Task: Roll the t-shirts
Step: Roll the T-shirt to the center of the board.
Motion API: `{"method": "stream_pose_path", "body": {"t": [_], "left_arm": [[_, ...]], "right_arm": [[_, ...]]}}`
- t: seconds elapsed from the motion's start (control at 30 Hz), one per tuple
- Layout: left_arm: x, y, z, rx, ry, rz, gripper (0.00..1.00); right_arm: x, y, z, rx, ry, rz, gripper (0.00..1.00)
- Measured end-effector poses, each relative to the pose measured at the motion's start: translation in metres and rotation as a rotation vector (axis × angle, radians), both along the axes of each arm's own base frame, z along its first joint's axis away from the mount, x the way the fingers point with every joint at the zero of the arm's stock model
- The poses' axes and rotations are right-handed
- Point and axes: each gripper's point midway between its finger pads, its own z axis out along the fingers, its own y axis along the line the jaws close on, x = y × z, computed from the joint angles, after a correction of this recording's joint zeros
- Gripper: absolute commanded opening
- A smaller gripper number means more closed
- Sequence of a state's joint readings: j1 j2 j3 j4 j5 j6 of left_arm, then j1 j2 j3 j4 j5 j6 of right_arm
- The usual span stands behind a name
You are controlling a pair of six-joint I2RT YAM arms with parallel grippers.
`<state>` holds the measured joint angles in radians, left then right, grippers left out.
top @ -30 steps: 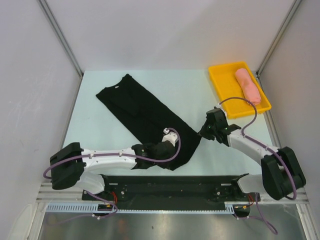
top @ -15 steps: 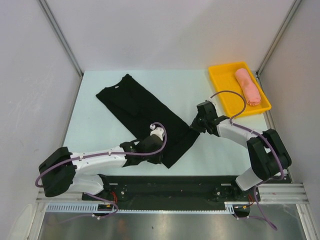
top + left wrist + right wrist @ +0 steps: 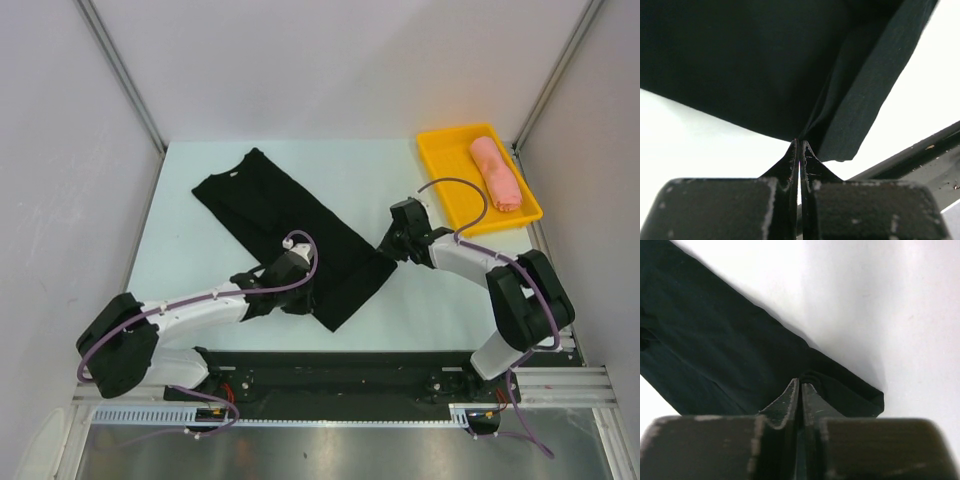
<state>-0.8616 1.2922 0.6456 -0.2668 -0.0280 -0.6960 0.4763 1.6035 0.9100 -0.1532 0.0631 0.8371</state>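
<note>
Pinching black tee [image 3: 270, 208] (both arms' fingers [image 3: 788, 165])

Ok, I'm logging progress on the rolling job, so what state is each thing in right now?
Black short-sleeved cloth tee: folded into a long strip, lying flat, not yet rolled.
Salmon-pink cloth roll: rolled up, lying in the tray.
Yellow plastic tray: holding only the pink roll.
Left gripper: shut on the tee's near edge.
Right gripper: shut on the tee's near corner.
</note>
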Motion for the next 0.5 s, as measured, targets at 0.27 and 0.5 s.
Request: {"method": "stream_pose_path", "body": {"t": [0.27,0.5], "left_arm": [[-0.005,0.005,-0.014,0.018,0.049,-0.006,0.0],[-0.006,0.006,-0.015,0.018,0.051,-0.005,0.0]], "right_arm": [[0.0,-0.004,0.006,-0.027,-0.026,0.029,0.6],[0.0,-0.019,0.058,-0.056,-0.161,0.03,0.38]]}}
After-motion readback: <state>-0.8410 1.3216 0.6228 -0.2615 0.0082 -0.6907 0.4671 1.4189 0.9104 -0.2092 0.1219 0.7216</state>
